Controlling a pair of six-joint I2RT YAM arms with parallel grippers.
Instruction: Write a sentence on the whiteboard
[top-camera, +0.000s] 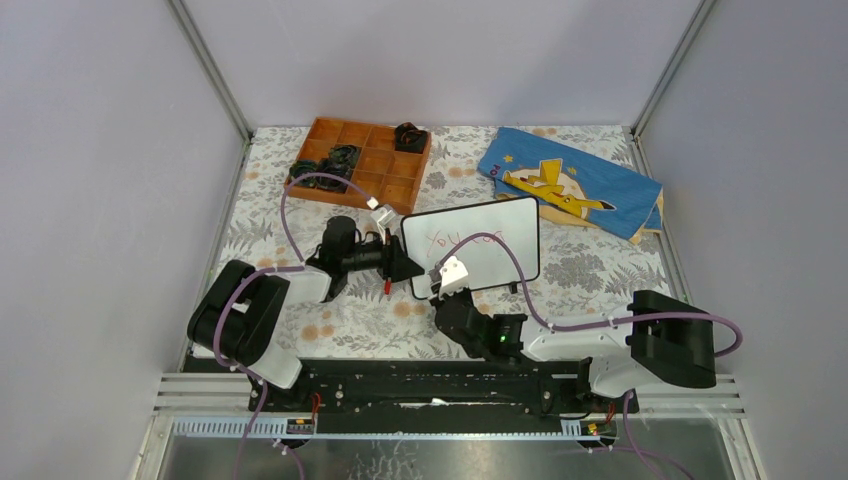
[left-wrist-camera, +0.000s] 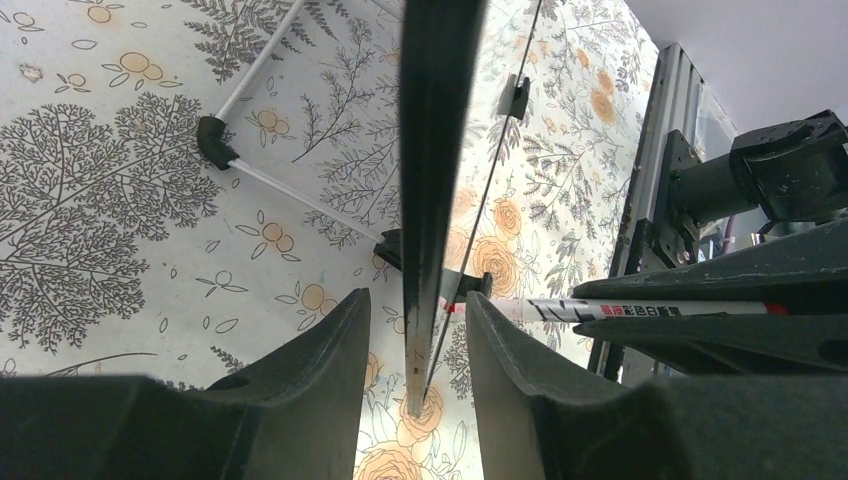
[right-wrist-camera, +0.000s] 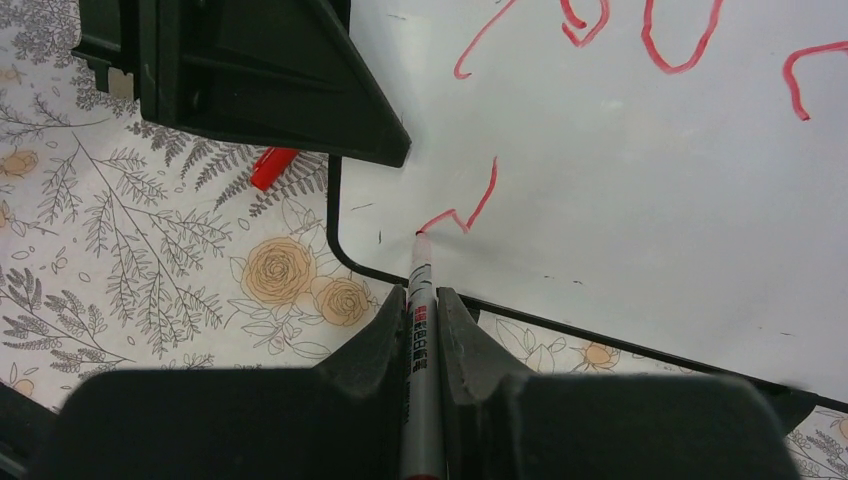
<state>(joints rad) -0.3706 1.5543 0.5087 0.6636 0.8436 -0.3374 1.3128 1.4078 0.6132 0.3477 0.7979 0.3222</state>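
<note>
- Right gripper (right-wrist-camera: 422, 300): jaws narrow, clamped on the marker (right-wrist-camera: 419, 265) low on its barrel. The tip is pressed to the whiteboard (right-wrist-camera: 640, 200) at the end of a short red stroke.
- Left gripper (left-wrist-camera: 415, 330): jaws half wide, astride the board's side edge, likely to brace it against the push of the tip.
- Whiteboard: propped tilted on its feet (left-wrist-camera: 212, 140), directly ahead of the marker, face turned toward the right gripper.
- Sentence (top-camera: 462, 241): the first red line sits above the tip and a second line appears just begun. Judged well short of done.
- Edges: the tip lies just inside the lower corner, with the frame close below and to its left. The left finger (right-wrist-camera: 260, 90) is close above-left.
- Open room: bare white to the right of the tip, enough for the line to run that way.
- Cap (right-wrist-camera: 272, 166): red, on the table left of the tip, beneath the left finger.
- Tray (top-camera: 360, 123), cloth (top-camera: 575, 180): beyond the board, well apart from both tools.
</note>
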